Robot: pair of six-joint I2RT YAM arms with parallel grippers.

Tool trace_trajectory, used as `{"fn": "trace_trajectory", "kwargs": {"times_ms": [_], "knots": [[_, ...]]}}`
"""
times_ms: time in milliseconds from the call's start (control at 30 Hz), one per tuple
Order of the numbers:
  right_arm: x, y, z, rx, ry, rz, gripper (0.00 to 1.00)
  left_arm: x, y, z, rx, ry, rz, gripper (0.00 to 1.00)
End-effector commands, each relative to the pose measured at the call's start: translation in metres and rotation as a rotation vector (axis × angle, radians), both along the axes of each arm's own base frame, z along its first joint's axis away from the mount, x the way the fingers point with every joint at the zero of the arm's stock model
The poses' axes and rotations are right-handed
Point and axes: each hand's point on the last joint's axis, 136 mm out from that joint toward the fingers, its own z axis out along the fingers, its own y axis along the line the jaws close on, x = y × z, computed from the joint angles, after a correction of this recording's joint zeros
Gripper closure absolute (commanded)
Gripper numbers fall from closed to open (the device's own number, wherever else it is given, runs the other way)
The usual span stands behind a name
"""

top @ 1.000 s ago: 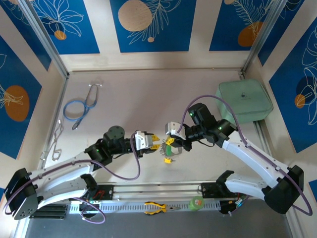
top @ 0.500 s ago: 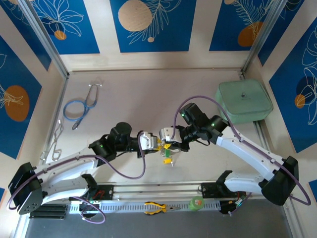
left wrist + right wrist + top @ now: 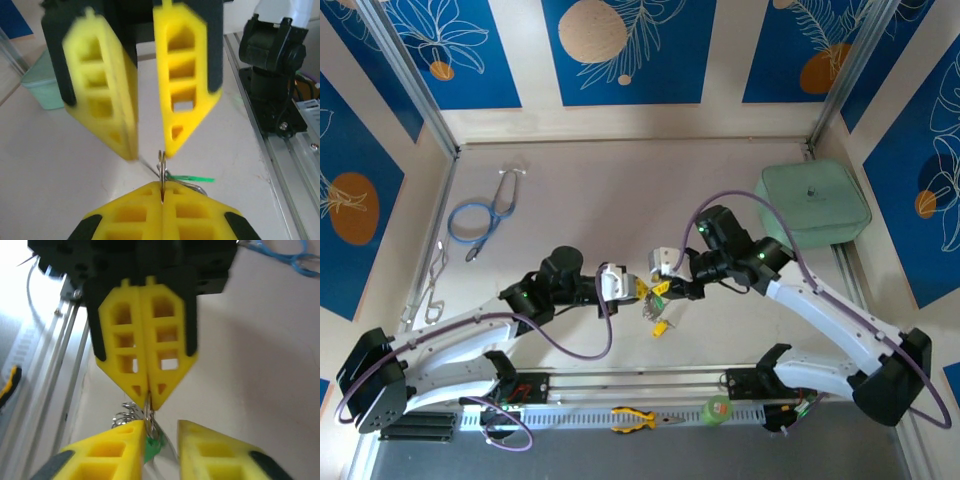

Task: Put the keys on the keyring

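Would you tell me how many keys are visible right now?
2: the yellow-headed key dangles below the keyring; the green-headed key sits right by its rings, partly hidden.

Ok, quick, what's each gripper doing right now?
Left gripper: closed on the keyring.
Right gripper: open.

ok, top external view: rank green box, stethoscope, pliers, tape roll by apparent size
1. green box
2. stethoscope
3. pliers
4. tape roll
The last two are close: the pliers look longer, the roll rounder.
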Motion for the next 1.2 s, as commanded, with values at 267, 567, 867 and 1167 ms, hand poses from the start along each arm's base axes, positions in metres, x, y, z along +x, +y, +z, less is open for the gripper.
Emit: {"fn": "trace_trajectory", "kwargs": {"times_ms": [267, 567, 867, 1167], "knots": [[-0.022, -0.012, -0.002, 0.153, 0.193, -0.112, 0.69, 0.003, -0.005, 0.022, -0.212, 0.051, 0.024, 1.0], [-0.001, -0.016, -0.01, 0.189, 0.098, -0.168, 0.69, -0.006, 0.0, 0.023, -0.213, 0.038, -0.003, 1.0], [-0.012, -0.004, -0.031, 0.139, 0.119, -0.102, 0.64, -0.007, -0.002, 0.026, -0.235, 0.036, -0.021, 1.0], [-0.008, 0.005, -0.042, 0.135, 0.122, -0.104, 0.62, -0.008, -0.002, 0.028, -0.245, 0.037, -0.036, 1.0]]}}
